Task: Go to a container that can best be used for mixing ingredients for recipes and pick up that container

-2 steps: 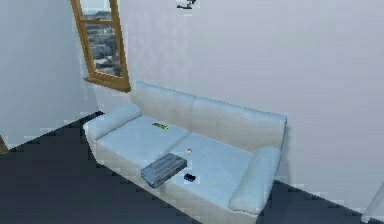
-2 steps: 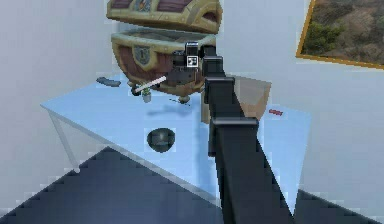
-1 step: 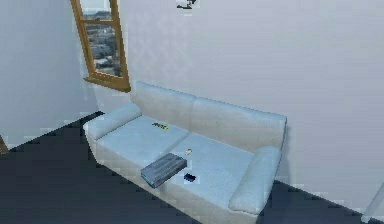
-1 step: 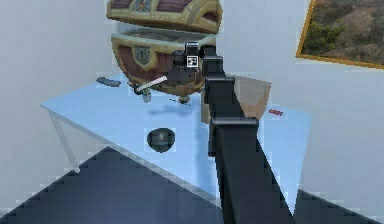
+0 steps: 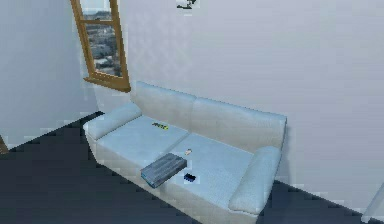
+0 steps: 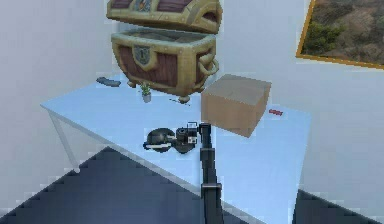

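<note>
My arm (image 6: 208, 175) rises as a dark bar over the white table (image 6: 110, 115) in the arm side view. The gripper (image 6: 156, 141) sits low above the tabletop, with the two white marker squares on it. Its far end is a dark shape that I cannot make out, so I cannot tell whether it holds anything. Behind it stand a large brown and gold treasure chest (image 6: 165, 50) with its lid raised and a closed cardboard box (image 6: 236, 104). I see nothing with the shape of a mixing bowl.
On the table lie a small green plant (image 6: 146, 92), a dark flat item (image 6: 108, 81) and a small red thing (image 6: 277, 113). A framed picture (image 6: 345, 30) hangs beyond. The forward view has a pale sofa (image 5: 215, 130) carrying a grey flat object (image 5: 161, 170), and a wood-framed window (image 5: 101, 42).
</note>
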